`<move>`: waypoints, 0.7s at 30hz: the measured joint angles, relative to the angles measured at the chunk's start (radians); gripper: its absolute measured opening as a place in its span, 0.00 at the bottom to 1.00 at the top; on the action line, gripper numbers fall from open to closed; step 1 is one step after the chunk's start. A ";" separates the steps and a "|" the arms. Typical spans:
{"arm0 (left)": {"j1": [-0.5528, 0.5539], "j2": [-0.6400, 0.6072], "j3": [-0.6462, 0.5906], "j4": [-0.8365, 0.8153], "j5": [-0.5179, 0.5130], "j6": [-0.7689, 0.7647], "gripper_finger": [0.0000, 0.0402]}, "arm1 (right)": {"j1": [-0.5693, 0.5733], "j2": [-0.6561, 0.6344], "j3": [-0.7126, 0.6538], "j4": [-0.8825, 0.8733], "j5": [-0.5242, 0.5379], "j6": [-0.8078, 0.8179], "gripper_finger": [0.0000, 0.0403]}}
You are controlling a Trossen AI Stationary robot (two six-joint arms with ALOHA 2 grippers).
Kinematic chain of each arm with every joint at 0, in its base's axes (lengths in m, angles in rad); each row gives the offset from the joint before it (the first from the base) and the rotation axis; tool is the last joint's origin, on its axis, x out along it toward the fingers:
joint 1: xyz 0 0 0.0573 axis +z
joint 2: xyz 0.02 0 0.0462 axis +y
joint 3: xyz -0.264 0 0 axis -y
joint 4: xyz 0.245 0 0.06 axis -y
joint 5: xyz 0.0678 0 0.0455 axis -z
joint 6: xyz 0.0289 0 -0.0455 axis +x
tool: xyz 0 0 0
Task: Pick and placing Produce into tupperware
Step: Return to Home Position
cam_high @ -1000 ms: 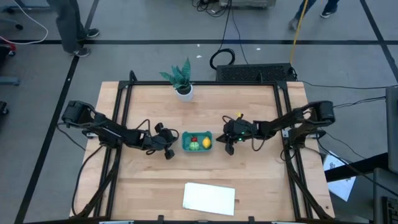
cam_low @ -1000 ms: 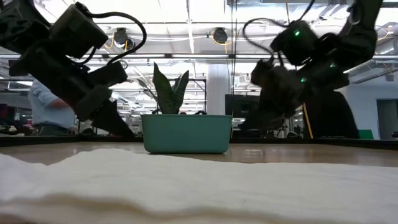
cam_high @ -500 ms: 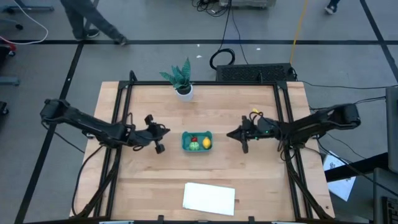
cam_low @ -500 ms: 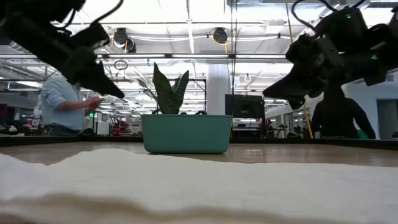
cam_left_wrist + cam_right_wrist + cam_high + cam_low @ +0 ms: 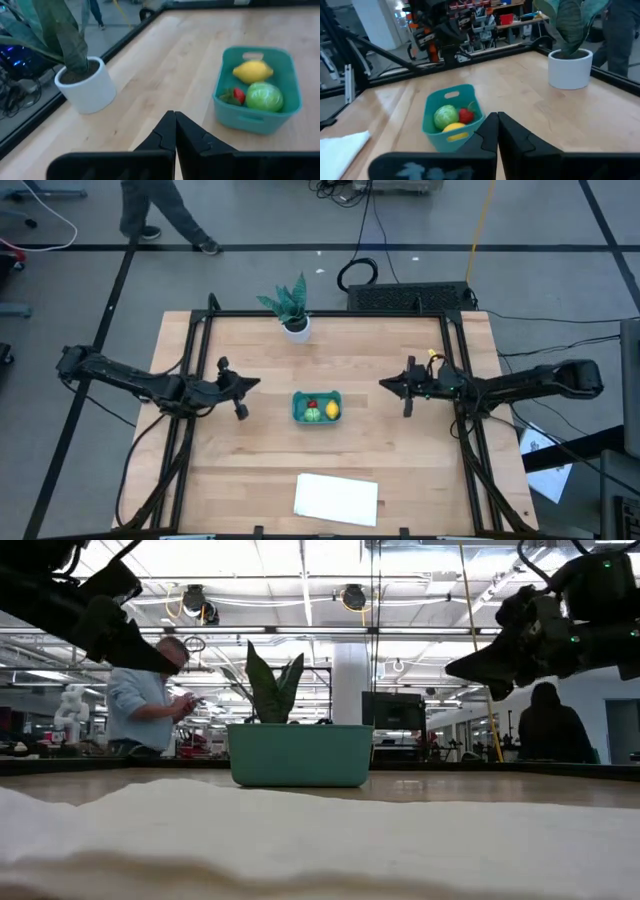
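The teal tupperware (image 5: 317,406) stands on the table's middle, also seen in the low view (image 5: 299,754). Inside it lie the yellow lemon piece (image 5: 252,71), the round green piece (image 5: 264,96) and the red strawberry piece (image 5: 239,95); the right wrist view shows them too, lemon (image 5: 454,128), green (image 5: 445,116), strawberry (image 5: 466,115). My left gripper (image 5: 243,384) hangs shut in the air left of the tupperware, its fingertips together (image 5: 174,116). My right gripper (image 5: 388,386) hangs shut to the tupperware's right (image 5: 497,118). Neither touches anything.
A potted green plant in a white pot (image 5: 293,312) stands near the table's far edge. A flat white sheet (image 5: 337,499) lies near the near edge, in front of the tupperware. Black frame rails run along both table sides. A person stands beyond the table (image 5: 145,710).
Both arms have drawn back from the tupperware: the left gripper toward the table's left edge, the right gripper toward the right edge, both rising as seen in the low view. The tupperware and the three pieces in it have stayed put.
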 joint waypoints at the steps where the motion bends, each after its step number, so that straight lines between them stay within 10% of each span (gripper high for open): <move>1: -0.003 -0.019 -0.011 0.014 0.000 0.001 0.00 | -0.001 -0.022 -0.007 -0.016 -0.001 0.003 0.00; 21: -0.114 -0.304 -0.145 0.089 0.002 0.141 0.00 | -0.001 -0.252 -0.011 -0.120 0.002 -0.045 0.00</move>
